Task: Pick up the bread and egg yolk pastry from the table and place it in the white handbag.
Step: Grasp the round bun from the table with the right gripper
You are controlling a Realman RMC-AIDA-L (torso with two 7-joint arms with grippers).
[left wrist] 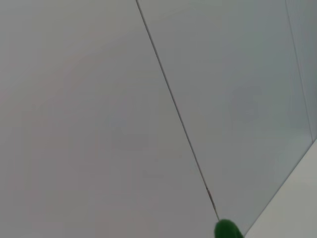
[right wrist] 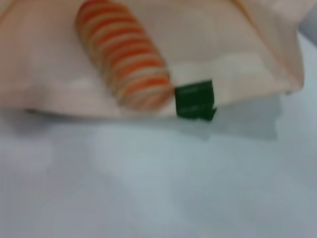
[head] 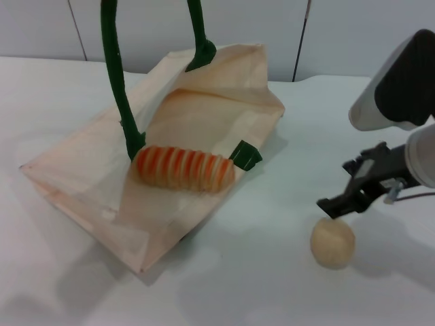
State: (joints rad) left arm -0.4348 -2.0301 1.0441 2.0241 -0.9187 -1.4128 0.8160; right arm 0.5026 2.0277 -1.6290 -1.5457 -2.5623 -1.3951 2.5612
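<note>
Cream fabric fills the left half of the head view: the white handbag (head: 88, 183) lies on the white table (head: 238, 272) with its mouth held open, its two dark green rope handles (head: 115, 81) rising out of frame at the top edge. The bread (head: 183, 168) lies across the bag's open mouth, resting on the fabric just beside a green tab (head: 245, 155). Toward the table's right edge the egg yolk pastry (head: 333, 243) sits on the bare surface, well apart from the bag, and the right gripper (head: 338, 206) hangs just above it, holding nothing (whether its fingers are parted I cannot tell). From the left wrist, only grey wall panels and a green handle tip (left wrist: 227, 230) show; the left gripper itself is unseen. From the right wrist, the bread (right wrist: 124, 59) lies on the bag (right wrist: 233, 34) beside the tab (right wrist: 195, 99).
</note>
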